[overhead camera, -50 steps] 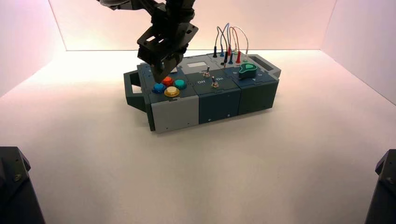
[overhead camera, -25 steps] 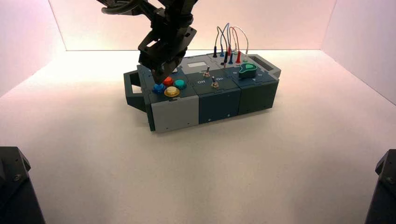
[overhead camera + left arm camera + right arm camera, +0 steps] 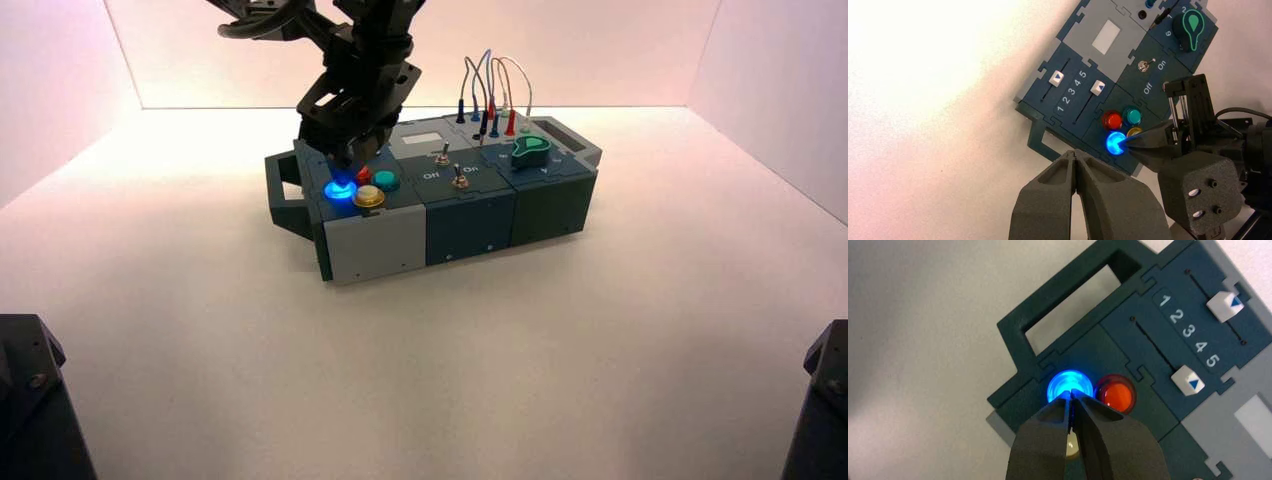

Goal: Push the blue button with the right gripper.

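The blue button (image 3: pixel 340 191) sits at the near left corner of the box's button cluster and glows bright blue. My right gripper (image 3: pixel 343 176) comes down from above with its fingers shut, and its pointed tip rests on the button. In the right wrist view the gripper's tip (image 3: pixel 1071 393) touches the glowing blue button (image 3: pixel 1068 382). The left wrist view shows the same contact from farther off, with the right gripper's tip (image 3: pixel 1126 144) on the blue button (image 3: pixel 1114 144). My left gripper (image 3: pixel 1076 154) hovers shut above the box's left end and holds nothing.
The box (image 3: pixel 375 245) carries red (image 3: pixel 362 174), teal (image 3: pixel 386 181) and yellow (image 3: pixel 368 196) buttons beside the blue one. Two sliders (image 3: pixel 1056 78) with numbers 1 to 5 lie behind them. Toggle switches (image 3: pixel 459 178), a teal knob (image 3: pixel 530 150) and plugged wires (image 3: pixel 492 95) fill the right half.
My right gripper has lowered from just above the cluster onto the blue button. The button has gone from dark blue to glowing.
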Controlling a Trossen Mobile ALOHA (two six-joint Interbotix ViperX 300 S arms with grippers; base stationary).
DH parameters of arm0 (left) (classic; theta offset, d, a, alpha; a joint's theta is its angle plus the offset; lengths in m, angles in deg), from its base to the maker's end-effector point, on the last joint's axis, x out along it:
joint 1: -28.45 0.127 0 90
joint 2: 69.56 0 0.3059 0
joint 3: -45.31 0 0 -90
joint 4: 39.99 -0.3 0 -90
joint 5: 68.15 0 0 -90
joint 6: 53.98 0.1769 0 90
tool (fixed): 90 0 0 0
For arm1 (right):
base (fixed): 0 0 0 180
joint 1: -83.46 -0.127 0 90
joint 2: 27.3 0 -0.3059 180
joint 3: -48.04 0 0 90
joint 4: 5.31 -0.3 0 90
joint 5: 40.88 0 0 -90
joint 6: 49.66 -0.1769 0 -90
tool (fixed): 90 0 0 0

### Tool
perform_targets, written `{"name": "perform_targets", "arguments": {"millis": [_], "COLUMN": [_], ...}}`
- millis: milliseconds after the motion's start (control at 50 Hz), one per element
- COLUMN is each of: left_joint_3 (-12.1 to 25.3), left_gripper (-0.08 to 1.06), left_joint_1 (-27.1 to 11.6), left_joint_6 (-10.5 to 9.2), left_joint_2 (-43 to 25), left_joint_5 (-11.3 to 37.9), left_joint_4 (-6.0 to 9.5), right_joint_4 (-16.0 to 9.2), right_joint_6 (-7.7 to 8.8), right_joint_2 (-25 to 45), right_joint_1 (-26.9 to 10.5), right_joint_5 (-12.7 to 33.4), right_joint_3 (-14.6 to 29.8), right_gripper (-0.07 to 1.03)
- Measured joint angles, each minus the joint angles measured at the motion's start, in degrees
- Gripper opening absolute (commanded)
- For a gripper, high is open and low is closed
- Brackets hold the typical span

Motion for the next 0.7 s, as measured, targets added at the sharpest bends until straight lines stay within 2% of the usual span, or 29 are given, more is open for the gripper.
{"name": "perform_targets", "arguments": {"millis": [160, 220, 260, 420, 560, 700], "left_joint_3": [0.0, 0.09, 0.0, 0.09, 0.18, 0.35], "left_gripper": [-0.03, -0.03, -0.03, -0.03, -0.03, -0.03], "left_joint_1": [-0.09, -0.09, -0.09, 0.0, 0.0, 0.0], "left_joint_6": [0.0, 0.0, 0.0, 0.0, 0.0, 0.0], "left_joint_2": [0.0, 0.0, 0.0, -0.18, -0.53, -0.79], "left_joint_5": [0.09, 0.09, 0.09, 0.0, 0.09, 0.0], "left_joint_4": [0.0, 0.0, 0.0, 0.0, 0.0, 0.0], "right_joint_4": [0.18, 0.18, 0.18, 0.18, 0.18, 1.93], "right_joint_6": [0.0, 0.0, 0.0, -0.18, -0.18, -0.18], "right_joint_2": [-1.23, -1.41, -2.9, -4.48, -5.63, -6.59], "right_joint_1": [0.09, 0.09, 0.09, 0.26, 0.7, 1.05], "right_joint_5": [5.1, 5.36, 8.53, 14.85, 17.31, 18.81], "right_joint_3": [2.11, 2.29, 3.87, 5.36, 5.54, 5.1], "right_gripper": [-0.02, -0.02, -0.02, -0.02, -0.02, -0.02]}}
